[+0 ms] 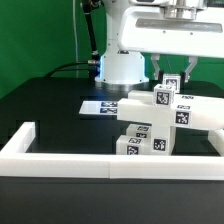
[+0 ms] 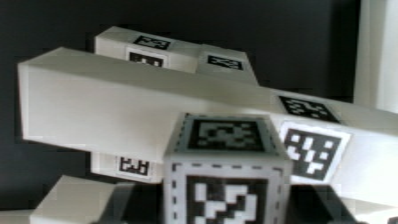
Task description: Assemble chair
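The white chair parts (image 1: 160,122) lie clustered at the exterior view's right, each bearing black-and-white tags. A long white slab (image 1: 175,103) lies across smaller tagged blocks (image 1: 140,140). My gripper (image 1: 172,80) hangs straight down over the slab, its dark fingers (image 1: 157,72) on either side of a small upright white tagged block (image 1: 171,90) that stands on the slab. In the wrist view the same block (image 2: 226,175) fills the space between the fingers (image 2: 146,205), with the slab (image 2: 125,95) behind it. The gripper (image 2: 226,208) looks shut on the block. Further tagged parts (image 2: 157,45) lie beyond.
The marker board (image 1: 103,106) lies flat on the black table at the centre. The long white border wall (image 1: 90,160) runs along the front, with a side wall running back at the left (image 1: 22,135). The arm's white base (image 1: 120,65) stands at the back before a green curtain.
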Tool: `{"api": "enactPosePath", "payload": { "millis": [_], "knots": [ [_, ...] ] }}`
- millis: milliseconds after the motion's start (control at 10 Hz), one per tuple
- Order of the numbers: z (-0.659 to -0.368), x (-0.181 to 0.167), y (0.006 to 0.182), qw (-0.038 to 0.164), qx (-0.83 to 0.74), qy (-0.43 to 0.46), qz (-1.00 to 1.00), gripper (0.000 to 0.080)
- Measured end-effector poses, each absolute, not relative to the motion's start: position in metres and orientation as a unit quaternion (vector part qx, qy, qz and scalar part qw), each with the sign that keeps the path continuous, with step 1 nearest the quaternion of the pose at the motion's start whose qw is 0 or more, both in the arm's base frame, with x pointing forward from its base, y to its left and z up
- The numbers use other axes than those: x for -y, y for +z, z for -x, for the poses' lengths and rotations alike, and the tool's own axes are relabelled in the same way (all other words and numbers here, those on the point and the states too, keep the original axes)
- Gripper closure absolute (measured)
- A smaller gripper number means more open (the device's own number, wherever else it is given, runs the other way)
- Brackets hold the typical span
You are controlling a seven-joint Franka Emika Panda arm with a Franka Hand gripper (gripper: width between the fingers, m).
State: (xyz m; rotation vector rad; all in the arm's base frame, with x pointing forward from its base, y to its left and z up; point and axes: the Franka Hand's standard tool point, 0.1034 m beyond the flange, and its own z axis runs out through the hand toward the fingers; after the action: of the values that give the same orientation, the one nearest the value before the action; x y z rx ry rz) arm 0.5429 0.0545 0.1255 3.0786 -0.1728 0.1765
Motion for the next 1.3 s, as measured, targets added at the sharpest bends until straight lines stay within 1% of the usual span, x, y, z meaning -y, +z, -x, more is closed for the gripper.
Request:
{"api": "enactPosePath", "payload": {
  "millis": [1000, 1300],
  "knots": [
    [-0.5431, -0.0544, 0.1256, 0.026, 0.067, 0.058, -0.996, 0.0514],
    [-0.5431, -0.055, 0.1256, 0.019, 0.162, 0.06, -0.985, 0.0514]
  ]
}}
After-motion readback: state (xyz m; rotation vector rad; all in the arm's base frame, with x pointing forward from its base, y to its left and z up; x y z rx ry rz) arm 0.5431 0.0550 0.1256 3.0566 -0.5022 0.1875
